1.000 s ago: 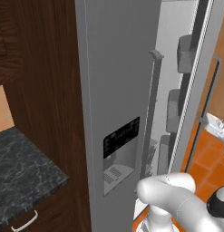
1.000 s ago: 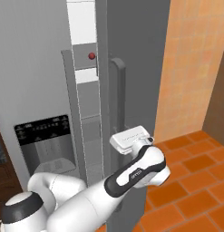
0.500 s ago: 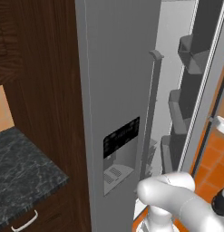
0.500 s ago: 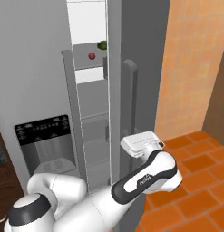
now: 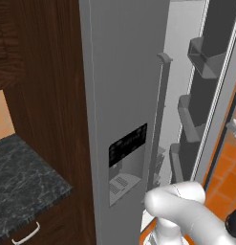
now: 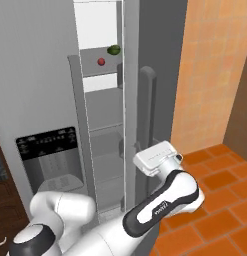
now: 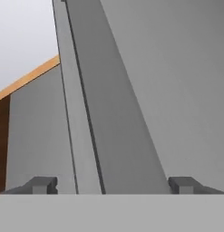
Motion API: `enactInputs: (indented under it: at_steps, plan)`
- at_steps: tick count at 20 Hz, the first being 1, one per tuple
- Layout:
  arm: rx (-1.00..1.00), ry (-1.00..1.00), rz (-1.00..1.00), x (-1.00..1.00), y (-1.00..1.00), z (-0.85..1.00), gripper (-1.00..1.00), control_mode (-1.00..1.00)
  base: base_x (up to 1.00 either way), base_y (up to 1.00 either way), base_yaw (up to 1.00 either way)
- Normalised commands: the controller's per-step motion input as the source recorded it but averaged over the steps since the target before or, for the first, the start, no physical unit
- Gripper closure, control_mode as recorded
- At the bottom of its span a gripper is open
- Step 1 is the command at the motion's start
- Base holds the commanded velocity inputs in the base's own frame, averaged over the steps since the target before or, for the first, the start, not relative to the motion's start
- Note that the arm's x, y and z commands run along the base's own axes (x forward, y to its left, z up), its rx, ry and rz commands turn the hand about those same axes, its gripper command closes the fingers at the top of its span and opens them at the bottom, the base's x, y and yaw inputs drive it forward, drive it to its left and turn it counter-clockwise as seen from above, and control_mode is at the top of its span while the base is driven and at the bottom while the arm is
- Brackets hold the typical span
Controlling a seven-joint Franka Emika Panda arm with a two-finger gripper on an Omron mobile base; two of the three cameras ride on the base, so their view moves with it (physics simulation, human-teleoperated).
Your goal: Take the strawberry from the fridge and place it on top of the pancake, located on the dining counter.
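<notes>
In the hand view the gripper (image 7: 112,185) has its two dark fingertips (image 7: 41,184) spread wide apart, one on each side of the long vertical handle (image 7: 109,113) of the fridge door. The tips do not press on the handle; whether they touch it I cannot tell.

In the right base view the white arm (image 6: 155,210) bends up from the lower left, and its hand (image 6: 156,157) sits just beside the lower part of the same handle (image 6: 147,120). On the dark part of the arm there are some small white letters, but they are too small to read.

The fridge (image 6: 40,100) stands with its right door partly open, so a narrow strip of the white inside shows. The black dispenser panel (image 6: 47,145) in the left door carries rows of small light marks, which are not readable.

Farther in, high on a shelf, lies the strawberry (image 6: 101,61), small and red. A dark green round item (image 6: 114,49) rests a little above it and to the right, near the door edge.

In the left base view the grey bins (image 5: 205,57) of the open door appear, and a dark marble counter (image 5: 24,186) at the lower left.
</notes>
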Motion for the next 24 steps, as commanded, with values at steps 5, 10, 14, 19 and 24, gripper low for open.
enactInputs:
  at_steps: [5, 10, 14, 19, 24]
  plan:
    - [0.01, -0.05, 0.24, 0.14, -0.39, 0.12, -1.0, -1.0, 0.0, 0.0, 0.0]
    - [0.01, -0.05, 0.13, 0.0, -0.63, 0.16, -1.0, -1.0, 0.0, 0.0, 0.0]
    - [0.0, -0.14, 0.0, -0.47, -0.37, 0.41, -1.0, -1.0, 0.0, 0.0, 0.0]
    - [-0.01, -0.27, -0.07, -0.94, 0.0, 0.72, -1.0, -1.0, 0.0, 0.0, 0.0]
    - [-0.08, -0.28, -0.08, -0.91, 0.04, 0.87, -1.0, -1.0, 0.0, 0.0, 0.0]
